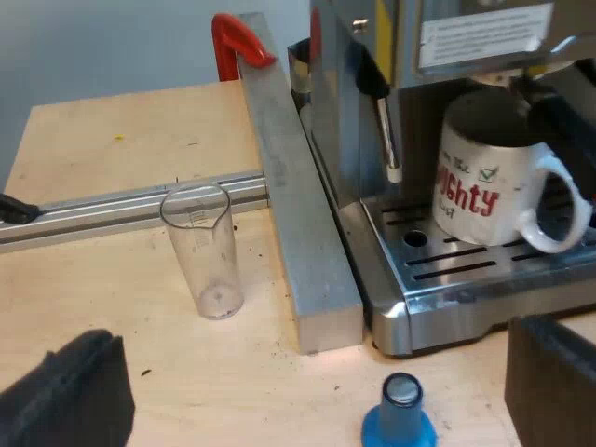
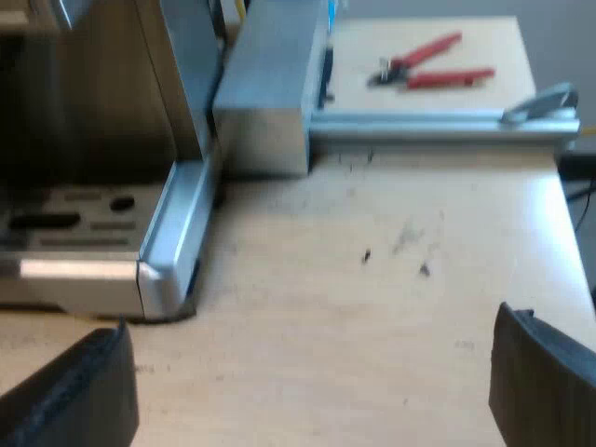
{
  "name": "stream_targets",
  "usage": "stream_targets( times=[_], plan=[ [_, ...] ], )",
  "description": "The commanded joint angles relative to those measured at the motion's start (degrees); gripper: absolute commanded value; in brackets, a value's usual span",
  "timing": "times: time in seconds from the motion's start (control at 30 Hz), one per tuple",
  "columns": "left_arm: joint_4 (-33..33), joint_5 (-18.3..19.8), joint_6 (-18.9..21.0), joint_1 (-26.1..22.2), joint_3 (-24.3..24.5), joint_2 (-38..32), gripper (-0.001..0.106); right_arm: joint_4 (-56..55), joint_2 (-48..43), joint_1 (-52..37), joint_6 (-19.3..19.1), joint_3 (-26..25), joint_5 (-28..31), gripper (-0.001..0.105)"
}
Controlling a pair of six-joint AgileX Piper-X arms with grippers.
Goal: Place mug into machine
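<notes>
Standing upright on the drip tray [image 1: 466, 272] of the espresso machine [image 1: 340, 112], the white, red-lettered mug [image 1: 484, 186] lies well apart from the released, empty left gripper [image 1: 307, 396]; right gripper [image 2: 307, 391] likewise released

The left end effector [image 1: 307, 396], a pair of blunt matte black fingers [image 1: 70, 396], stands spread wide with nothing held between them. The right end effector [image 2: 307, 391], of the same two black fingers [image 2: 545, 377], is likewise spread wide and empty. Both wrists pitch forward and downward.
</notes>
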State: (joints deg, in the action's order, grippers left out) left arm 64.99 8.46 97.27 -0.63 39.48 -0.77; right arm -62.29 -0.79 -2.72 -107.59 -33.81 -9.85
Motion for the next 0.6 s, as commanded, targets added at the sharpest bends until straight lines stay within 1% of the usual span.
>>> stream_targets(
  times=[0.03, 0.07, 0.1, 0.13, 0.2, 0.23, 0.27, 0.6],
  plan=[
    [-4.6, -0.9, 0.8, 0.0, -3.9, -8.0, 0.082, 0.6, -2.2, 0.0, -0.3, 1.3, -0.2, 0.078],
    [-6.0, -0.9, 0.8, 0.0, -5.6, -8.0, 0.082, 0.8, -2.2, 0.0, -0.3, 1.9, -0.1, 0.078],
    [-6.3, -0.9, 0.8, 0.0, -5.9, -8.0, 0.082, 0.8, -2.2, 0.0, -0.3, 2.2, -0.1, 0.078],
    [-7.5, -0.9, 0.8, 0.0, -8.2, -7.9, 0.082, 1.3, -2.2, 0.0, -0.3, 2.7, -0.2, 0.078],
    [-7.8, -0.9, 0.8, 0.0, -9.3, -7.9, 0.082, 1.7, -2.2, 0.0, -0.3, 2.9, 0.2, 0.078],
    [-8.7, -0.9, 0.8, 0.0, -11.1, -7.9, 0.082, 2.3, -2.2, 0.0, -0.3, 3.2, 0.9, 0.078],
    [-9.8, -0.9, 0.8, 0.0, -11.7, -7.9, 0.082, 2.4, -2.2, 0.0, -0.3, 3.2, 1.0, 0.078],
    [-10.8, -0.9, 0.8, 0.0, -12.2, -7.9, 0.082, 2.4, -2.2, 0.0, -0.3, 3.2, 1.0, 0.078]
  ],
)
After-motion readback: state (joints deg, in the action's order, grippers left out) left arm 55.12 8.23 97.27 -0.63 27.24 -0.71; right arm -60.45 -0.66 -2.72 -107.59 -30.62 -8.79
